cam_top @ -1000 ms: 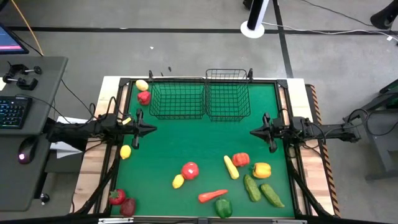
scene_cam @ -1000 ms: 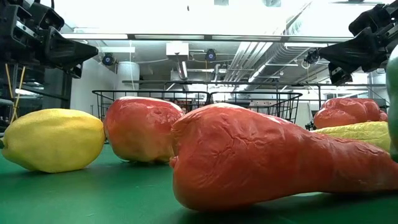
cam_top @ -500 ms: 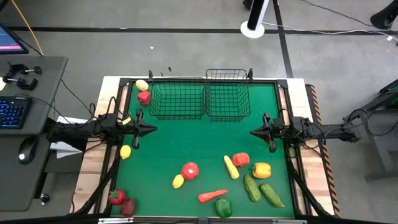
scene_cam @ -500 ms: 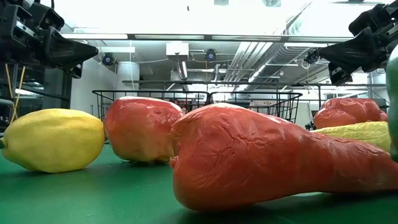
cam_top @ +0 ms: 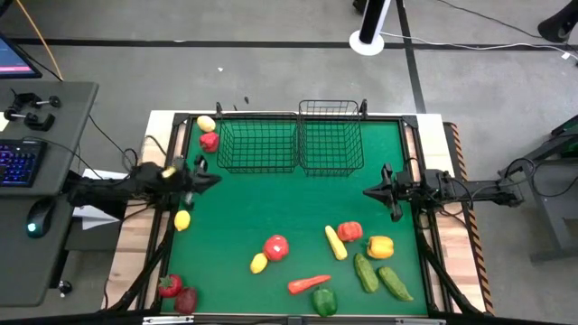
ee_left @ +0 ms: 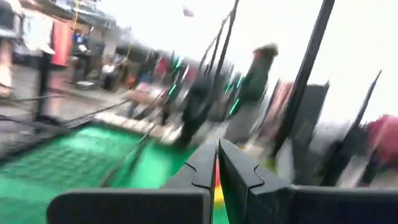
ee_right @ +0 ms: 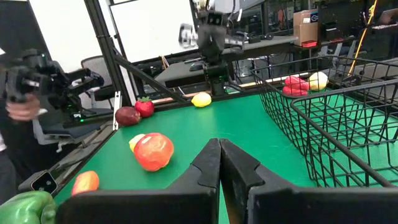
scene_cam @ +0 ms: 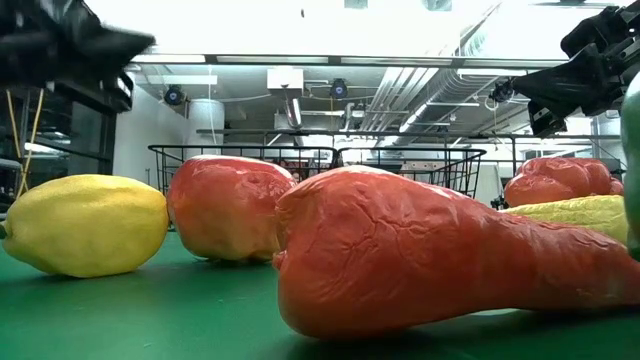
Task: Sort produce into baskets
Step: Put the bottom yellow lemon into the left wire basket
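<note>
Green felt covers the surface [cam_top: 271, 208], and nothing is sorted yet: the two black wire baskets [cam_top: 293, 144] stand empty side by side at the far edge, while the produce lies scattered. Most of it sits in the near half, a tomato [cam_top: 276, 246], a carrot [cam_top: 308, 283], two cucumbers [cam_top: 379, 275] and peppers among it, with a lemon [cam_top: 182, 220] and a few more pieces along the left border.

Both arms hang at mid-depth over opposite edges. The left end effector [cam_top: 200, 179] is clenched on nothing, blurred in the overhead view, just beyond the lemon. The right end effector [cam_top: 372, 191] is likewise pinched closed and empty, well above the red pepper [cam_top: 349, 231].

To my eye the step is a first pick. Whichever arm goes should spread its fingers before descending, come straight down over one isolated piece such as the lemon, and close across its narrow middle so it cannot roll away.
</note>
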Controlling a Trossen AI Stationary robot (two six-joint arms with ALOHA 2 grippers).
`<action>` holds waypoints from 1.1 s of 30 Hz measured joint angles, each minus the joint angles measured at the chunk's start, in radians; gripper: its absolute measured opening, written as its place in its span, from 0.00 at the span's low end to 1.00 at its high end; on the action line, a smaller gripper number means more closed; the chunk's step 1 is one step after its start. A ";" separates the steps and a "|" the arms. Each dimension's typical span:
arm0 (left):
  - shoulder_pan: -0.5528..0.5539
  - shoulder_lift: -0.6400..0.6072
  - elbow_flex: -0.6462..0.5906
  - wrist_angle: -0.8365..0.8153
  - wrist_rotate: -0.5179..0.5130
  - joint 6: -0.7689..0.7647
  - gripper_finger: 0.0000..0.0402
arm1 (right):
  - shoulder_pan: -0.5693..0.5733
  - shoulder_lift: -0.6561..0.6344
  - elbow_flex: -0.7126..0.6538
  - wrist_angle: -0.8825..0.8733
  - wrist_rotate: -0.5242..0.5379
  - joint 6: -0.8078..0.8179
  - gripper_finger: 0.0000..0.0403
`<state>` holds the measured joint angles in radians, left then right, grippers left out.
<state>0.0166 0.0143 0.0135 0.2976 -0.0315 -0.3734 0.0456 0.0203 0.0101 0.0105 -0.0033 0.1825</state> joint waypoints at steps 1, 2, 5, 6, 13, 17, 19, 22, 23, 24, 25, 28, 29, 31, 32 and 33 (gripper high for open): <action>0.000 0.003 0.000 0.075 -0.032 -0.061 0.02 | 0.000 0.000 0.000 0.000 0.000 0.000 0.00; 0.001 0.015 0.002 0.142 -0.069 -0.101 0.02 | 0.000 0.000 0.000 0.000 0.000 0.000 0.00; 0.003 0.083 0.043 0.207 -0.123 -0.208 0.03 | 0.000 0.000 0.000 0.000 0.000 0.000 0.00; 0.002 0.119 0.078 0.197 -0.117 -0.230 0.04 | 0.000 0.000 0.000 0.000 0.000 0.000 0.00; -0.063 0.608 0.480 -0.148 0.069 -0.180 0.23 | 0.000 0.000 0.000 0.000 0.000 0.000 0.00; -0.145 0.946 0.735 -0.430 0.257 -0.182 0.39 | 0.000 0.000 0.000 0.000 0.000 0.000 0.00; -0.203 1.095 0.837 -0.525 0.362 -0.216 0.46 | 0.000 0.000 0.000 0.000 0.000 0.000 0.00; -0.307 1.275 0.955 -0.554 0.483 -0.308 0.54 | 0.000 0.000 0.000 0.000 0.000 0.000 0.00; -0.345 1.326 0.981 -0.559 0.499 -0.346 0.56 | 0.000 0.000 0.000 0.000 0.000 0.000 0.00; -0.382 1.377 1.007 -0.565 0.502 -0.376 0.57 | 0.000 0.000 0.000 0.000 0.000 0.000 0.00; -0.416 1.421 1.028 -0.564 0.499 -0.401 0.59 | 0.000 0.000 0.000 0.000 0.000 0.000 0.00; -0.494 1.521 1.068 -0.565 0.434 -0.490 0.60 | 0.000 0.000 0.000 0.000 0.000 0.000 0.00; -0.514 1.548 1.076 -0.561 0.396 -0.521 0.60 | 0.000 0.000 0.000 0.000 0.000 0.000 0.00; -0.538 1.591 1.079 -0.567 0.296 -0.575 0.60 | 0.000 0.000 0.000 0.000 0.000 0.000 0.00; -0.544 1.609 1.080 -0.568 0.243 -0.605 0.60 | 0.000 0.000 0.000 0.000 0.000 0.000 0.00; -0.549 1.624 1.081 -0.567 0.193 -0.630 0.60 | 0.000 0.000 0.000 0.000 0.000 0.000 0.00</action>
<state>-0.5321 1.6380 1.0945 -0.2695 0.1615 -1.0039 0.0456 0.0204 0.0101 0.0109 -0.0035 0.1825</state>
